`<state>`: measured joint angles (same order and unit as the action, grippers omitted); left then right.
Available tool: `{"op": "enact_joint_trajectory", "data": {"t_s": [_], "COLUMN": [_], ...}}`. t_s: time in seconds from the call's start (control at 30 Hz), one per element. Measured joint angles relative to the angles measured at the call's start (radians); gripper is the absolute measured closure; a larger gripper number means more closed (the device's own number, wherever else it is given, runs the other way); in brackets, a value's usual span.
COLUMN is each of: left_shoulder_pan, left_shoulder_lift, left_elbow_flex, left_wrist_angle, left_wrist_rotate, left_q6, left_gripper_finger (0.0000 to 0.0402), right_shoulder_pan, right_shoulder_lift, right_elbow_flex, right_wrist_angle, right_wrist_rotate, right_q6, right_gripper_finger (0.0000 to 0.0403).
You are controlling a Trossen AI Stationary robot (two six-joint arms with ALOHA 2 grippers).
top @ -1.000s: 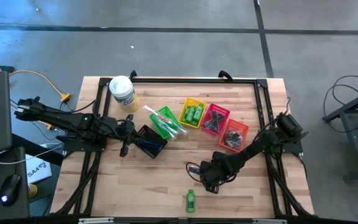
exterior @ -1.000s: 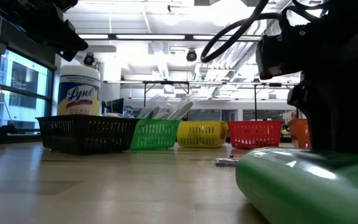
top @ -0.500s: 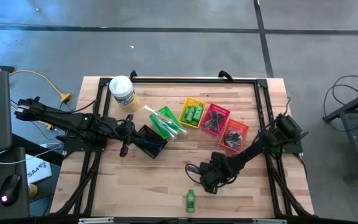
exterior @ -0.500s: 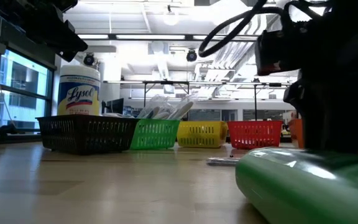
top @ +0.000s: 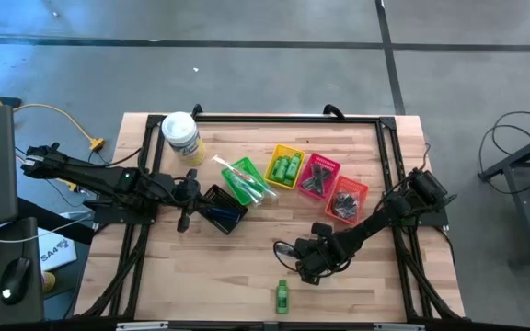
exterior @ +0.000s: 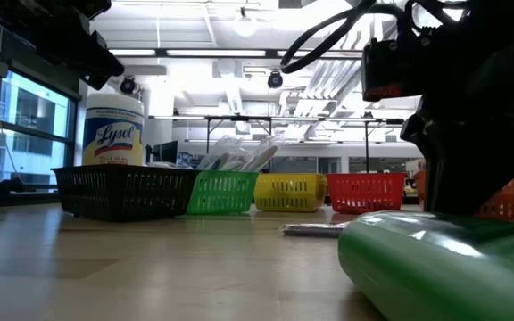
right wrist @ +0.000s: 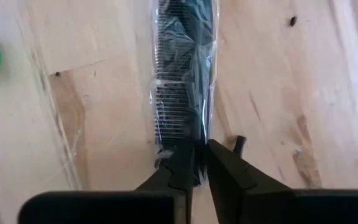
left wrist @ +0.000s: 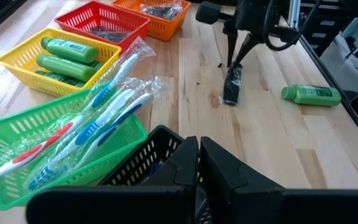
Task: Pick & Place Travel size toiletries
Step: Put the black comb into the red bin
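A black comb (right wrist: 182, 74) in clear wrap lies flat on the wooden table (top: 210, 276); it also shows in the left wrist view (left wrist: 231, 88) and low view (exterior: 315, 229). My right gripper (right wrist: 197, 158) stands over its end, pointing steeply down, shut on it. A green mini bottle (top: 282, 296) lies on its side near the front edge. My left gripper (left wrist: 199, 149) hovers shut over the black basket (top: 224, 207), touching nothing. My right gripper pinches the comb's wrapped end (right wrist: 194, 140) between its two fingertips. The fingers come from above, slanting steeply down, roughly in line with the comb's length. The comb lies flat on the table, stretching away from the fingers.
A row of baskets crosses the table's middle: green (top: 247, 179) with wrapped toothbrushes, yellow (top: 285, 167) with green bottles, red (top: 320, 176), orange (top: 346, 200). A white-lidded tub (top: 182, 136) stands at the far left. Bare wood lies along the near edge.
The comb has turned a little on the table under my right gripper; the low view now shows more of its length. My right arm has shifted slightly there, uncovering the orange basket behind it.
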<state>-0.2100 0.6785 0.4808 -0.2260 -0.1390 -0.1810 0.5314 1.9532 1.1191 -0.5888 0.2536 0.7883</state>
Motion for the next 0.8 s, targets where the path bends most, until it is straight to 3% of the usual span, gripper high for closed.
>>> {"op": "enact_joint_trajectory", "data": {"t_s": [0.2, 0.57, 0.8], "left_shoulder_pan": [0.0, 0.0, 0.0], "left_shoulder_lift": [0.0, 0.0, 0.0], "left_elbow_flex": [0.0, 0.0, 0.0], "left_wrist_angle": [-0.011, -0.01, -0.01], "left_wrist_rotate": [0.0, 0.0, 0.0], "left_q6": [0.0, 0.0, 0.0], "left_gripper_finger": [0.0384, 0.0384, 0.0384], "right_shoulder_pan": [0.026, 0.038, 0.038], "right_shoulder_lift": [-0.004, 0.003, 0.004], "right_elbow_flex": [0.018, 0.111, 0.132], "right_wrist_angle": [-0.022, -0.168, -0.175], "right_wrist_rotate": [0.061, 0.077, 0.106], "right_q6": [-0.031, -0.049, -0.069], "right_gripper_finger": [0.0399, 0.0401, 0.04]}}
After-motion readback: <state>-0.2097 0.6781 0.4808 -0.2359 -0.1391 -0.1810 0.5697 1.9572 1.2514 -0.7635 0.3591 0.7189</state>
